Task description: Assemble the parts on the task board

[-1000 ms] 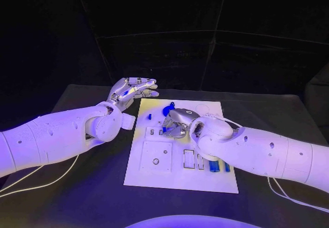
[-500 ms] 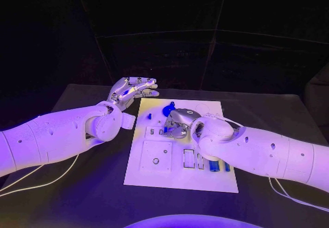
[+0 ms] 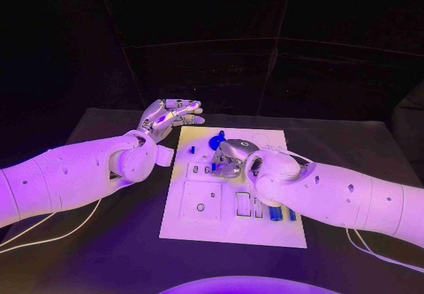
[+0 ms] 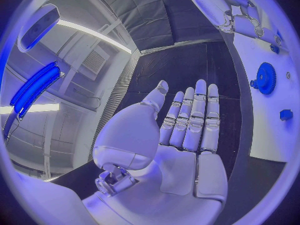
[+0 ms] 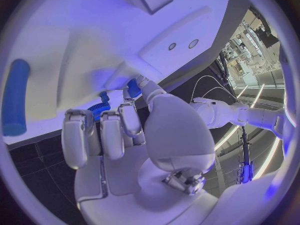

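right hand curled on a small blue part over the task board; left hand flat, empty

The task board lay in the middle of the table, long side running away from the robot. The left hand hung just off the board's far left corner, over bare table. The right hand sat over the board's far half, near its centre. A gear stood on the board just behind that hand. Two parts lay side by side toward the near right, beneath the right forearm.
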You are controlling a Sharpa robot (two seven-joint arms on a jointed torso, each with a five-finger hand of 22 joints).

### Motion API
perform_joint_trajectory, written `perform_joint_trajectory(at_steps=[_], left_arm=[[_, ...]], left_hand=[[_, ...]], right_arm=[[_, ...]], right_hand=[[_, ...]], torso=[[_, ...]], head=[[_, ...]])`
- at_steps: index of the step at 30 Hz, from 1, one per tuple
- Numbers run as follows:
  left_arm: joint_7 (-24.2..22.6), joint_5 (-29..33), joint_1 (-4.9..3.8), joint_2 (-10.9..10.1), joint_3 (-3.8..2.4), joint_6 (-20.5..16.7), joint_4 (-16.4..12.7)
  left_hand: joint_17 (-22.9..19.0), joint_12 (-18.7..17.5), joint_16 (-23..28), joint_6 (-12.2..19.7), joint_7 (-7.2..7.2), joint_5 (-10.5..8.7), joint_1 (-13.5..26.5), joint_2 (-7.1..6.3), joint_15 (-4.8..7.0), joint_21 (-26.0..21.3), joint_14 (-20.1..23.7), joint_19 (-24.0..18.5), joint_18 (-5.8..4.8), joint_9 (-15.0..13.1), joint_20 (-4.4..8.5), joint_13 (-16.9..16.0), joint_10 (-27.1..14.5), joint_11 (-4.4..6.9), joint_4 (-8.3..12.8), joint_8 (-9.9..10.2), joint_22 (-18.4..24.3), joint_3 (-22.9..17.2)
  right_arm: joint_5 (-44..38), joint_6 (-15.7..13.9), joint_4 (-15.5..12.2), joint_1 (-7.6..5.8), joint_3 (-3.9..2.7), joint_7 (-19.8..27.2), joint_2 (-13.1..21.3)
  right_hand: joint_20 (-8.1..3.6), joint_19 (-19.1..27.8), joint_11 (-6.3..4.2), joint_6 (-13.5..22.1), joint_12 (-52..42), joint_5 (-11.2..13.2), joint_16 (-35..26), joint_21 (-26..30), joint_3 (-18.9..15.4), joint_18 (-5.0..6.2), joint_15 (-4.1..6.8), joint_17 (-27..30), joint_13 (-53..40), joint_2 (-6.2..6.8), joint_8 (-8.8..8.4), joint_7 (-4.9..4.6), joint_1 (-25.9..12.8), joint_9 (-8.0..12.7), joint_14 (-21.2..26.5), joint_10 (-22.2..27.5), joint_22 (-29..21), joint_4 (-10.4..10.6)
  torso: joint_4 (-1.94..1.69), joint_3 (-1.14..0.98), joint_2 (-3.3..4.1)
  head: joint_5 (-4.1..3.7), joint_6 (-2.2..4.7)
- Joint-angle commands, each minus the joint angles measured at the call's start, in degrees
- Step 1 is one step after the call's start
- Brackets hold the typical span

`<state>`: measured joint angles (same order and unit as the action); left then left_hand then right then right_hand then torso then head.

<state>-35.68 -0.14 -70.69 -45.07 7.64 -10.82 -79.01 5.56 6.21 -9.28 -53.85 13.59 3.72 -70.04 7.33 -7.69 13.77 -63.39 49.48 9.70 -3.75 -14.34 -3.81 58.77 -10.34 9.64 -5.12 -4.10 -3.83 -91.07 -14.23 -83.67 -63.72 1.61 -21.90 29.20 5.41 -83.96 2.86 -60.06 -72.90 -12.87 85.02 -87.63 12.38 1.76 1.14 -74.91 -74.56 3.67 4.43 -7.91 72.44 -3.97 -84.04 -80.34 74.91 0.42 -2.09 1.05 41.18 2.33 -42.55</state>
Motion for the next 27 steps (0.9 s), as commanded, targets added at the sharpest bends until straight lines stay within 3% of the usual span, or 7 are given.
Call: perform_joint_trajectory(at_steps=[1, 5, 10, 13, 18, 22, 27], left_arm=[[-1.0, 0.2, -0.1, 0.0, -0.06, -0.2, -0.2], [-1.0, 0.2, -0.1, -0.1, -0.06, -0.3, -0.2], [-1.0, 0.2, -0.1, -0.1, -0.06, -0.4, -0.2], [-0.9, 0.2, -0.1, -0.2, -0.06, -0.4, -0.2], [-0.8, 0.2, -0.1, -0.1, -0.06, -0.2, -0.2], [-0.7, 0.1, -0.09, -0.1, -0.06, -0.1, 0.2], [-0.3, -0.8, -0.09, -0.1, -0.06, -0.3, 1.0]], left_hand=[[0.0, -0.2, 0.4, -0.4, 0.11, 0.05, 0.0, 0.45, 0.09, -0.4, -0.5, 0.5, 0.93, 0.0, 0.04, 0.1, 0.5, 0.02, 0.2, -0.1, 0.1, -0.2], [0.0, -0.2, 0.4, -0.4, 0.11, 0.05, 0.0, 0.45, 0.09, -0.4, -0.5, 0.5, 0.93, 0.0, 0.04, 0.1, 0.5, 0.02, 0.2, -0.1, 0.1, -0.2], [0.0, -0.2, 0.4, -0.3, 0.12, 0.05, 0.0, 0.47, 0.09, -0.4, -0.5, 0.5, 0.92, 0.0, 0.04, 0.1, 0.5, 0.01, 0.2, -0.1, 0.1, -0.3], [0.0, -0.2, 0.4, -0.3, 0.12, 0.05, 0.0, 0.47, 0.09, -0.4, -0.5, 0.5, 0.92, 0.0, 0.04, 0.1, 0.5, 0.01, 0.2, -0.1, 0.1, -0.3], [0.0, -0.2, 0.4, -0.3, 0.12, 0.05, 0.0, 0.47, 0.09, -0.4, -0.5, 0.5, 0.92, 0.0, 0.04, 0.1, 0.5, 0.01, 0.2, -0.1, 0.1, -0.3], [0.0, -0.2, 0.4, -0.5, 0.05, 0.05, 0.2, 0.56, 0.17, -0.4, -0.7, 0.6, 0.93, 0.0, 0.09, 0.1, 0.7, 0.1, 0.2, -0.1, 0.1, -0.4], [0.6, 0.4, -0.2, -2.4, -1.1, 0.07, 1.1, 0.74, 1.36, 0.2, -3.7, 2.9, 1.0, 0.0, 1.14, -0.1, 4.1, 1.37, 0.6, -0.5, -0.1, -1.5]], right_arm=[[-0.2, 2.0, 0.4, 0.32, 0.32, -1.4, 0.0], [-0.2, 2.2, 0.4, 0.32, 0.32, -1.3, 0.1], [-0.2, 2.1, 0.3, 0.31, 0.32, -1.4, 0.2], [-0.2, 1.0, 0.2, 0.31, 0.32, -1.3, 0.2], [-0.8, -5.2, -0.4, 0.33, 0.32, 0.1, 0.5], [-1.5, -12.5, -1.7, 0.36, 0.31, 2.5, 1.2], [-1.8, -16.0, -4.2, 0.37, 0.26, 4.0, 2.8]], right_hand=[[-0.08, -1.6, 0.14, 0.5, 0.3, 0.4, -0.2, 0.2, -0.1, -0.32, -0.06, -5.3, 0.1, 0.19, -0.27, -0.09, -0.7, 0.1, -3.8, 0.2, 9.3, 0.4], [0.04, -1.6, 0.26, 0.8, 0.3, 1.0, -0.2, 0.3, -1.0, -0.32, -0.18, -5.3, 0.1, 1.04, -0.34, -0.15, -1.7, 0.0, -3.8, 0.2, 9.3, 0.8], [0.13, -1.6, 0.32, 1.4, 0.3, 4.7, -0.3, 0.3, -3.8, -0.3, -0.24, -5.2, 0.1, 2.2, -0.38, -0.11, -4.1, -0.1, -3.8, 0.2, 9.3, 2.6], [0.2, -1.6, 0.47, 2.2, 0.4, 5.4, -0.4, 0.4, -6.6, -0.3, -0.35, -5.1, 0.1, 2.53, -0.45, -0.26, -5.1, -0.1, -3.8, 0.3, 9.2, 4.2], [0.68, -1.5, 1.14, 5.3, 0.4, 5.0, -0.7, 0.5, -9.9, -0.29, -0.8, -4.7, 0.2, 2.38, -0.62, -1.1, -4.1, 0.1, -3.7, 0.5, 9.1, 5.7], [1.14, -1.5, 1.75, 8.0, 0.2, 3.7, -0.8, 0.5, -12.6, -0.26, -1.41, -4.6, 0.0, 2.17, -0.64, -1.77, -2.0, 0.1, -3.7, 0.6, 9.1, 7.1], [1.3, -1.2, 1.82, 8.2, -0.2, 1.1, -0.9, 0.7, -13.7, -0.15, -1.5, -4.4, -0.3, 1.48, -0.24, -1.81, -0.7, -0.1, -3.6, 0.5, 8.7, 7.9]], torso=[[-0.02, 0.0, 0.0], [-0.1, 0.04, 0.0], [-0.05, -0.05, 0.01], [-0.03, -0.03, 0.0], [0.03, -0.07, 0.0], [-0.02, -0.14, -0.02], [0.09, -0.16, -0.1]], head=[[0.02, 0.0], [0.01, -0.11], [0.03, -0.14], [-0.02, -0.18], [-0.16, -0.13], [-0.23, 0.05], [-0.22, 0.18]])
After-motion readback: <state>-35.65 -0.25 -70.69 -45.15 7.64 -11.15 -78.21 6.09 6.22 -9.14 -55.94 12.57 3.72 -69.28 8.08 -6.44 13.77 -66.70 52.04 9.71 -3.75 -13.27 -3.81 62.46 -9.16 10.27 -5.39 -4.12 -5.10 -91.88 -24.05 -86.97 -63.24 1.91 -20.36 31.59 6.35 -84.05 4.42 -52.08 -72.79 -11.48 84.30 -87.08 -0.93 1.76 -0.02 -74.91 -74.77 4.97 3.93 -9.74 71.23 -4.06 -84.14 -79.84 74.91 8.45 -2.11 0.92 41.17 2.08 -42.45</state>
